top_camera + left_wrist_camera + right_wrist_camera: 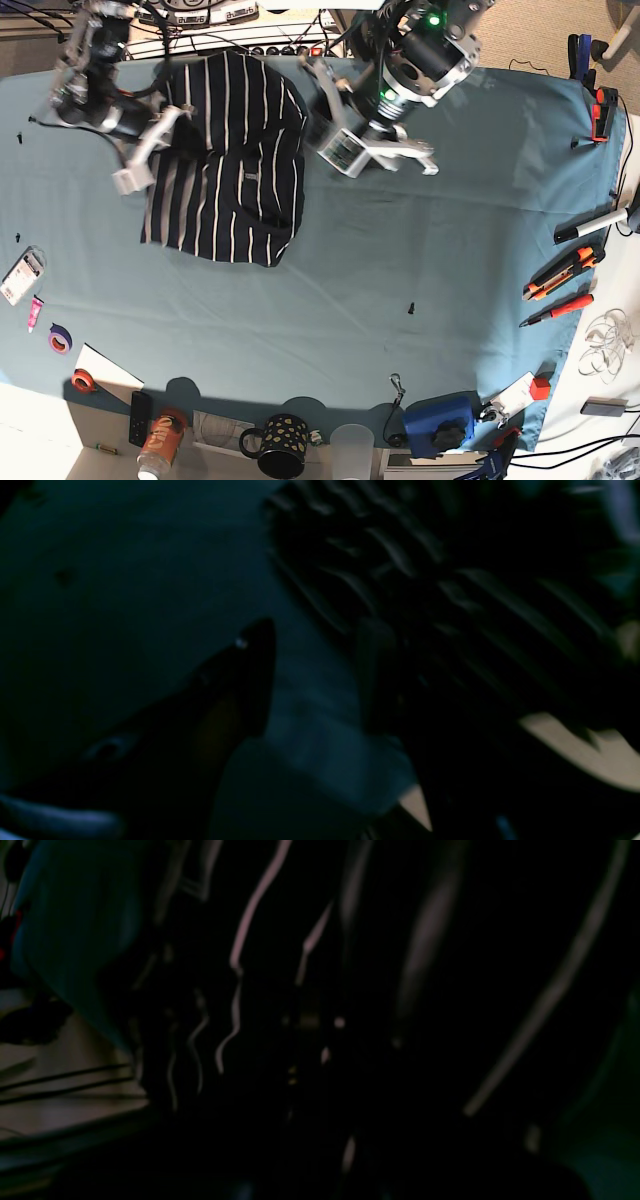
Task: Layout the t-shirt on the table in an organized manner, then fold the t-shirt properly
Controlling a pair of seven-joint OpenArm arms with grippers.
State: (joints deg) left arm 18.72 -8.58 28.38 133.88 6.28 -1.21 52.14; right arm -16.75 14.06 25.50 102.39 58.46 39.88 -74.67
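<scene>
I am working at the big table [450, 250], the biggest thing here, with its blue-green cloth spread wide. Most of it is lying bare, so I think there is plenty of room for laying things out flat.

The t-shirt [225, 165] is sitting close to the near edge of the table, toward my right side. It is dark with thin white stripes. It is not lying flat; it is looking bunched and partly doubled over itself. Its long way is running from the far edge toward the near edge, and the stripes are running that way too. A small label is showing near its middle. I cannot tell for sure which end is the neck.

My right gripper [135, 160] is sitting at the shirt's edge on my right side. In its own camera, striped cloth is filling almost everything, dark and blurry, so I cannot see the jaws there. They are squeezed closed, and I am guessing they are pinching the shirt's edge, because pulling an edge outward is how I would spread it.

My left gripper [345, 150] is hanging just beside the shirt's other edge. In its own camera I am seeing its fingers [240, 680] standing apart over bare cloth, with the shirt just next to them. It is let go and holding nothing.

I think I am in the spreading step, and folding is not started yet.
</scene>
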